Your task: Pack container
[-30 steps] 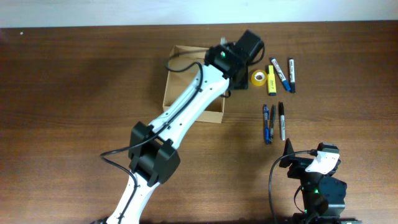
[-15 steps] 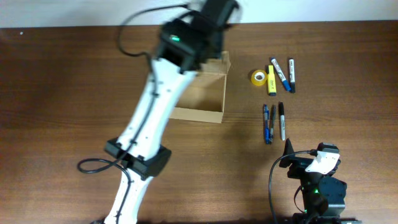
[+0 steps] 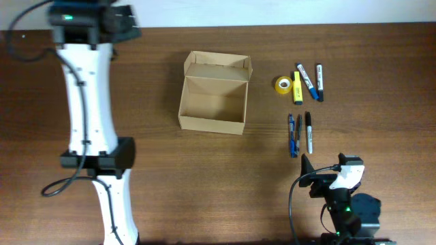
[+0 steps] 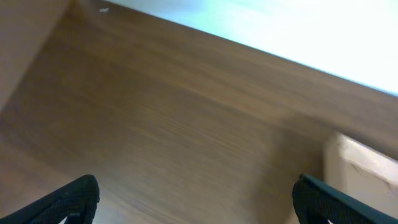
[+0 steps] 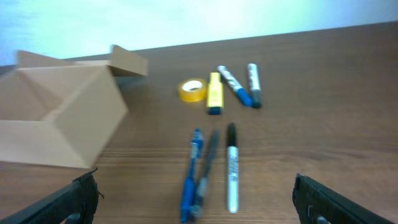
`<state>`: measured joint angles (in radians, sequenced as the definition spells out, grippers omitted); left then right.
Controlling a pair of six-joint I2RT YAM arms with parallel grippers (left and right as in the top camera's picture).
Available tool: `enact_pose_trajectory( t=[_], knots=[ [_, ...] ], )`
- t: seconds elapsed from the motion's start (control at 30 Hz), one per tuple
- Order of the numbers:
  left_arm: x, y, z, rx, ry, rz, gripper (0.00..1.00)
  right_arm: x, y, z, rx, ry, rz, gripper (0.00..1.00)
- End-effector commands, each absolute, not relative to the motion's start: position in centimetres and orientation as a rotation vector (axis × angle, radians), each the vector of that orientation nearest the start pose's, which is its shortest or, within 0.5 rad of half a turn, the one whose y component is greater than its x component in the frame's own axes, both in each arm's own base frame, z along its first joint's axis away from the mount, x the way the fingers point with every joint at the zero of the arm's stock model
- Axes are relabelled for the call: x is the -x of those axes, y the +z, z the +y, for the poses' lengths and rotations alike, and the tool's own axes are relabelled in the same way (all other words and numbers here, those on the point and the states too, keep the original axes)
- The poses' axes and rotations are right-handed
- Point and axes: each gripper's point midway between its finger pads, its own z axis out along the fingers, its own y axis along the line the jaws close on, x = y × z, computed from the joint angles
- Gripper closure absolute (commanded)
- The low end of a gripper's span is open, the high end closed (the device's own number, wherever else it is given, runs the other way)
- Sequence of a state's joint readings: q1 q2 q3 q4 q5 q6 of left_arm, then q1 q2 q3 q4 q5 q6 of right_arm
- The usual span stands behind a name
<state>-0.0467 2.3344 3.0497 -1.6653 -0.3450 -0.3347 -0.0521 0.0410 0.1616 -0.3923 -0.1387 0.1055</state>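
The container (image 3: 212, 95) is an open tan cardboard box at the table's middle, its flap lid standing up at the far side. It looks bare inside. It also shows in the right wrist view (image 5: 56, 118), and an edge of it in the left wrist view (image 4: 367, 171). My left gripper (image 3: 128, 22) is at the far left back corner, well away from the box. Its fingers (image 4: 196, 199) are open and hold nothing. My right gripper (image 3: 315, 174) is near the front right. It is open and empty (image 5: 214, 208), just short of the pens.
Right of the box lie a yellow tape roll (image 3: 283, 84), a yellow highlighter (image 3: 298, 88), a blue-and-white marker (image 3: 312, 80), a blue pen, a black pen and two black-and-white markers (image 3: 308, 131). The table's back edge runs behind my left gripper.
My left arm has swung from over the box to the far left back corner, uncovering the open box. The right gripper has shifted slightly left.
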Motion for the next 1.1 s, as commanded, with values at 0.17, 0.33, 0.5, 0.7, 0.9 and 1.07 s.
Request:
enact_pose_trajectory(
  t=[0.17,0.33,0.5,0.7,0.9,1.07],
  knots=[
    [-49.5,30.1,11.4,0.669,0.326,2.388,0.0,-24.3,25.4,2.1,0.098,0.152,1.918,0.01],
    [-49.2,29.8,12.9,0.707,0.342,2.387,0.0,-27.8,25.2,1.0,0.1,0.089,2.318,0.01],
    [-49.2,29.8,13.0,0.709,0.343,2.386,0.0,-33.0,25.0,3.3,0.193,0.12,2.592,0.01],
    [-49.2,29.8,13.0,0.709,0.343,2.386,0.0,-40.1,23.4,8.3,0.335,0.21,2.675,0.01],
    [-49.2,29.8,13.0,0.709,0.343,2.386,0.0,-46.3,20.2,9.2,0.294,0.212,2.619,0.01],
    [-49.2,29.8,13.0,0.708,0.342,2.386,0.0,-49.3,16.9,8.1,0.143,0.214,2.632,0.01]
  ],
)
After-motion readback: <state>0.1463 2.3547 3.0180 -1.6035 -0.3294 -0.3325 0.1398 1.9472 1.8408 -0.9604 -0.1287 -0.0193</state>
